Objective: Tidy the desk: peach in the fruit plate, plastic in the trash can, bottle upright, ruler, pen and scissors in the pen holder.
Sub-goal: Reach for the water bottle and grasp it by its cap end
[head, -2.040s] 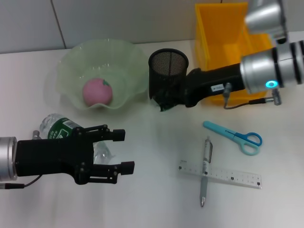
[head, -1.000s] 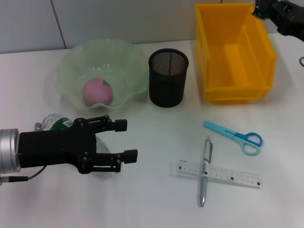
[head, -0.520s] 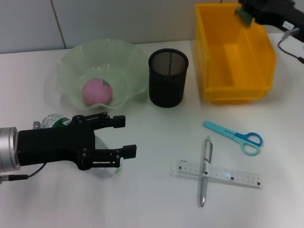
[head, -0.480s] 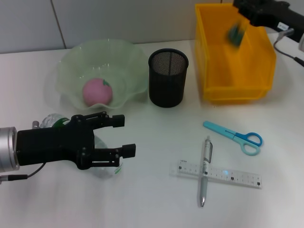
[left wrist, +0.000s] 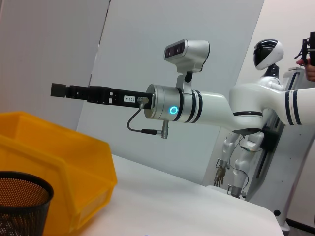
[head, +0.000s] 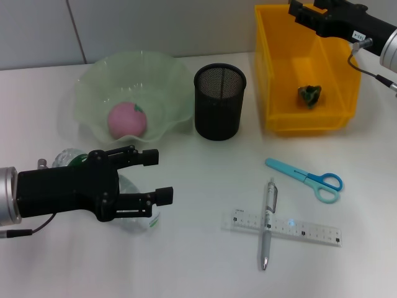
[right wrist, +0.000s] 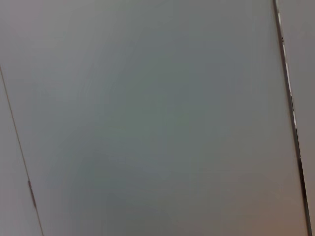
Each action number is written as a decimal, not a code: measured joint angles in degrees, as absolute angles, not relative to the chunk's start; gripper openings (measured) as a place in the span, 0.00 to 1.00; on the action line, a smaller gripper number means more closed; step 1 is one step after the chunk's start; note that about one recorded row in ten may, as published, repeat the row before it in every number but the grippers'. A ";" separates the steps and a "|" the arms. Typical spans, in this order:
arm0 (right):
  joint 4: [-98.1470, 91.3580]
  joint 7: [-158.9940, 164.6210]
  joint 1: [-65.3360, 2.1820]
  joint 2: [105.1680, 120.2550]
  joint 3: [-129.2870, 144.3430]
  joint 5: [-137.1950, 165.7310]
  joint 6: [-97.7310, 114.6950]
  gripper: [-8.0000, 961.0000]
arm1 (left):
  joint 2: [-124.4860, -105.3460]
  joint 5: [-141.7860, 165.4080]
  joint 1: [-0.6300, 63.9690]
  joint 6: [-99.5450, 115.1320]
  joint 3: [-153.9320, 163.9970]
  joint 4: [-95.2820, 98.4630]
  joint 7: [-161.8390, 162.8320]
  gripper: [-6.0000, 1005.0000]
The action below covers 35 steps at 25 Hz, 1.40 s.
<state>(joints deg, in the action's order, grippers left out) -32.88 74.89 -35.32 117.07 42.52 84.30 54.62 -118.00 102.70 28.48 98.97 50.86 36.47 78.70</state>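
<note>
Left end effector (head: 153, 177) spread above lying bottle (head: 133, 202). Right end effector (head: 296, 10) above yellow bin (head: 273, 93); fingers opening. Plastic (head: 309, 94) lies inside.

White table (head: 205, 261), bare patches between items. Grey panelled wall (head: 155, 25) behind. Second white humanoid robot (left wrist: 268, 98), background.

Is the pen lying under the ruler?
No, in the head view the pen lies across the top of the ruler, forming a cross on the table.
</note>
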 joint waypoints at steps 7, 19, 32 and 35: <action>-33.14 75.58 -35.18 117.28 42.64 84.27 55.93 0.72 | -117.95 102.71 28.39 99.12 50.88 36.47 78.35 0.86; -36.63 80.44 -32.33 117.29 43.35 85.03 63.00 0.83 | -117.74 102.83 28.38 99.12 50.89 36.55 78.64 0.86; -37.69 88.45 -30.00 113.03 44.02 99.30 88.69 0.83 | -117.14 103.07 28.84 98.89 50.89 36.93 78.68 0.86; -37.88 88.58 -30.25 112.91 44.02 103.44 92.88 0.83 | -116.88 103.24 28.90 98.73 50.89 36.94 79.00 0.86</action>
